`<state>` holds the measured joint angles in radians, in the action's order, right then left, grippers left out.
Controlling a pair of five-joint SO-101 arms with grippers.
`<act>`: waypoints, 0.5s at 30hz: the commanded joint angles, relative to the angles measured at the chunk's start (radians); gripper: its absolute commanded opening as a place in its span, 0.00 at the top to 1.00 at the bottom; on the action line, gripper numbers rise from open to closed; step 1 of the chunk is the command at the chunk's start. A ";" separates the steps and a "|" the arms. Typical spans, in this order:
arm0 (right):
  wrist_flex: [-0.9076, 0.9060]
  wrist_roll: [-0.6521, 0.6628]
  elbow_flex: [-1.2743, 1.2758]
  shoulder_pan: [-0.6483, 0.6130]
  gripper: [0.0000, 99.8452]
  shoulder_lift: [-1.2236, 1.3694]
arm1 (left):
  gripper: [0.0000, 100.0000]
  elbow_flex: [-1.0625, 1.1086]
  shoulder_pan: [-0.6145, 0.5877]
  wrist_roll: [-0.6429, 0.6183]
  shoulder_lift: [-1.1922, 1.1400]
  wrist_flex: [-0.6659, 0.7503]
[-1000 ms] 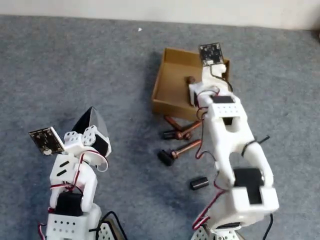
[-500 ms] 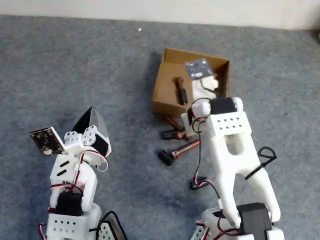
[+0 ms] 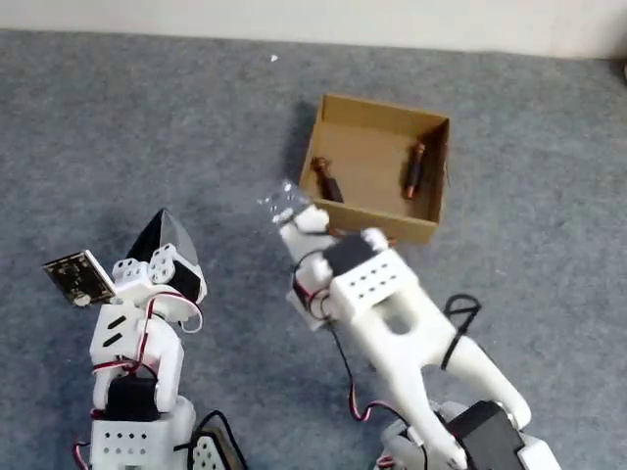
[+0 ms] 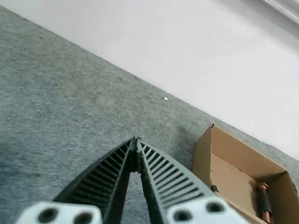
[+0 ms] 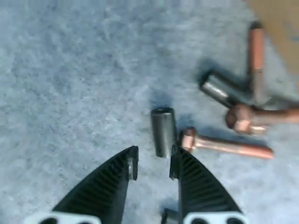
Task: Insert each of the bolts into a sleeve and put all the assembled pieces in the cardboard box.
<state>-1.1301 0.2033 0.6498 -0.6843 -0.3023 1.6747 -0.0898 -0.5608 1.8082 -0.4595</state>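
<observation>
Beside the cardboard box point(image 3: 372, 168), bolts point(image 5: 224, 147) and sleeve point(image 5: 163, 132) before open right gripper point(image 5: 153, 161), left gripper point(image 4: 138, 145) closed.

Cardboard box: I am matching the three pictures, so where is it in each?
High view: the cardboard box sits toward the far side of the carpet, two sleeved bolts inside.
Left wrist view: it lies beyond the tips of the shut left gripper.
Right wrist view: its tan corner, probably, shows beyond the loose bolts ahead of the open right gripper.
Shared landmark: the grey carpet.
</observation>
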 commanded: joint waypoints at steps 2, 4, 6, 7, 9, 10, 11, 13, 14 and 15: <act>0.108 0.009 0.065 -0.027 0.89 -0.036 | 0.99 0.021 -0.015 0.009 0.013 0.025; 0.128 0.009 0.074 -0.021 0.89 -0.036 | 0.99 0.021 -0.015 0.009 0.013 0.025; 0.137 0.011 0.079 -0.021 0.89 -0.033 | 0.99 0.019 -0.015 0.009 0.013 0.025; 0.137 0.011 0.081 -0.021 0.89 -0.027 | 0.99 0.019 -0.015 0.009 0.013 0.025; 0.136 0.011 0.084 -0.021 0.89 0.005 | 0.99 0.019 -0.015 0.009 0.013 0.025; 0.139 0.011 0.084 -0.021 0.89 0.028 | 0.99 0.019 -0.015 0.009 0.013 0.025; 0.154 0.011 0.084 -0.021 0.89 0.054 | 0.99 0.019 -0.013 0.009 0.013 0.025; 0.183 0.011 0.085 -0.021 0.89 0.110 | 0.99 0.019 -0.012 0.009 0.013 0.025; 0.189 0.011 0.082 -0.019 0.89 0.133 | 0.99 0.019 -0.012 0.009 0.013 0.025; 0.191 0.011 0.081 -0.019 0.90 0.153 | 0.99 0.019 -0.012 0.009 0.013 0.025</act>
<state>-0.9735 0.2033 0.7342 -0.6935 -0.1995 1.6747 -0.0898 -0.5608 1.8082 -0.4595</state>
